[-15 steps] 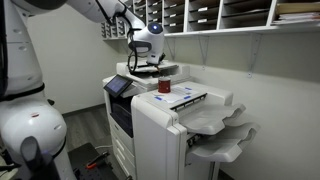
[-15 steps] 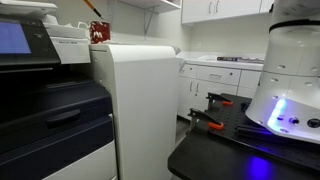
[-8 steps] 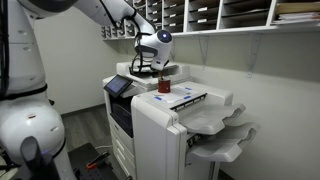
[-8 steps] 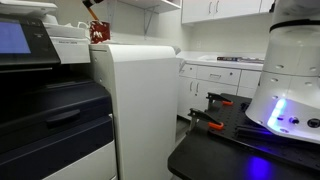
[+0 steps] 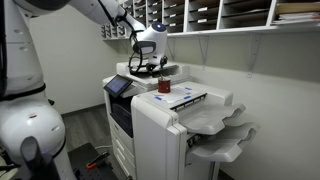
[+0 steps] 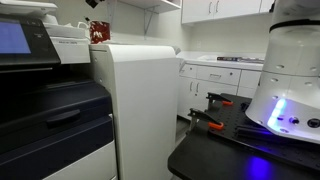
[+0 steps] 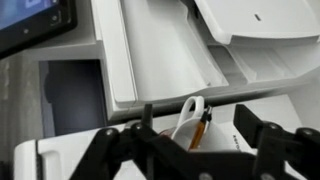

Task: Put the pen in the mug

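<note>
- In an exterior view the arm [image 5: 100, 10] comes in from the upper left and bends down over the bench [image 5: 188, 100], a white copier's flat top; the claw [image 5: 145, 67] hangs above it, pointing down, up and to the left of the mug [image 5: 164, 86]
- In the wrist view the claw [image 7: 195, 140] is spread wide with nothing between its dark fingers [image 7: 120, 150]; they stand left and right of the mug [image 7: 192, 122], apart from it
- Only this view looks into the mug; the pen [image 7: 203, 131] stands inside, tilted against the pale inner wall
- In both exterior views the mug is a small red cup upright on the bench; the pen is too small to tell there
- In an exterior view the mug [image 6: 99, 33] sits at the top left on the bench [image 6: 135, 46]; the arm's pose is not shown
</note>
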`<state>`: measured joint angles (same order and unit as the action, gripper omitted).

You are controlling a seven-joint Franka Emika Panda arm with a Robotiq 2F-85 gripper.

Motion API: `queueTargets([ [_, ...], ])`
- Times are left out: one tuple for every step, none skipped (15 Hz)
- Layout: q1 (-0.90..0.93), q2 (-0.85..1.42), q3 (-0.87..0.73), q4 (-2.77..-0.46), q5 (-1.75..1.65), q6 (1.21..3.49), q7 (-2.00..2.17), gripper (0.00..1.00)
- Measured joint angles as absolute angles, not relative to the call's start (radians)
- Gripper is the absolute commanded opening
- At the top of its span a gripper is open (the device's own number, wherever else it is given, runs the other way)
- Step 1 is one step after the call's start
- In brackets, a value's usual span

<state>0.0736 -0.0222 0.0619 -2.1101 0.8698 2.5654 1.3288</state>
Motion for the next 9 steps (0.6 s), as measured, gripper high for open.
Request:
queueTargets([
  [0.075,-0.039,0.068,-2.122,0.764,2.575,1.419,1.00],
  [0.075,-0.060,0.073,-2.134,0.656,2.577,1.509,1.00],
  [0.075,-0.082,0.076,-2.148,0.547,2.577,1.595,1.00],
  [0.072,-0.106,0.080,-2.160,0.442,2.573,1.679,1.00],
  [0.068,-0.130,0.085,-2.170,0.348,2.554,1.752,1.00],
  [0.058,-0.154,0.093,-2.174,0.254,2.523,1.825,1.00],
  [0.050,-0.177,0.102,-2.174,0.182,2.478,1.882,1.00],
  [0.046,-0.199,0.110,-2.173,0.141,2.427,1.912,1.00],
  [0.043,-0.219,0.116,-2.170,0.113,2.369,1.934,1.00],
])
